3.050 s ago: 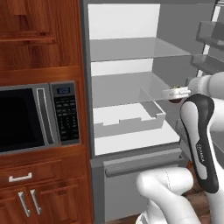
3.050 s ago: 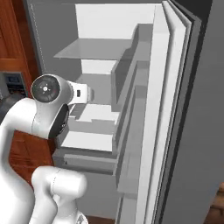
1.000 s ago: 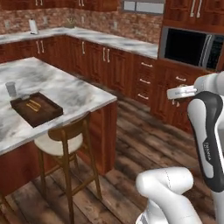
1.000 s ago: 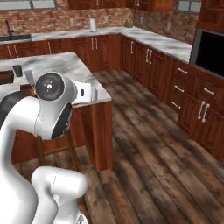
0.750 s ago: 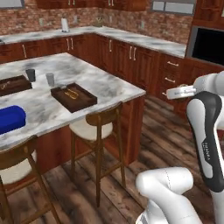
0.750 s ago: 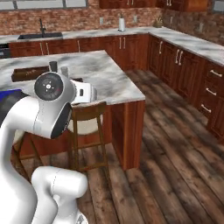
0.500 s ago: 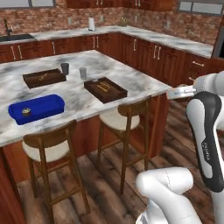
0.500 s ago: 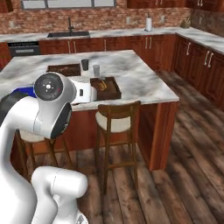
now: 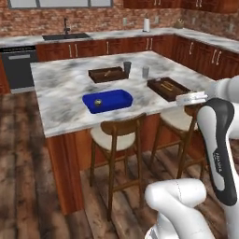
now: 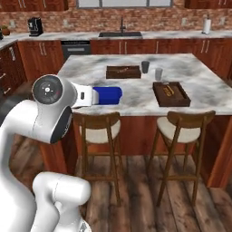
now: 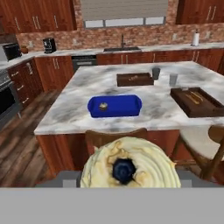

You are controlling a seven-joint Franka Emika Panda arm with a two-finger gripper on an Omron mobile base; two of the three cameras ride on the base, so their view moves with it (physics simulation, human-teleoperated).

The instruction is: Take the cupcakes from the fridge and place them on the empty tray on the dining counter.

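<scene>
The robot is facing the dining counter, a marble-topped island on a reddish wooden base. The blue tray is lying on this surface near its front edge, and one cupcake is sitting inside it toward the tray's left end (small, dark with a tan top; also visible in the hand view at). In the hand view a second cupcake is looming large at the bottom of the frame, tan frosting with a dark centre, sitting right at the pincer; the fingertips themselves are hidden behind it, so whether the jaws are actually clamping it cannot be told from the pictures. In the left base view the pincer is hanging in the air at the front right edge of the surface, well apart from the tray. Two dark brown wooden trays are resting on the surface, one behind the blue tray and one to its right, with two grey cups standing between them. Two wooden stools are standing in front of the island.
</scene>
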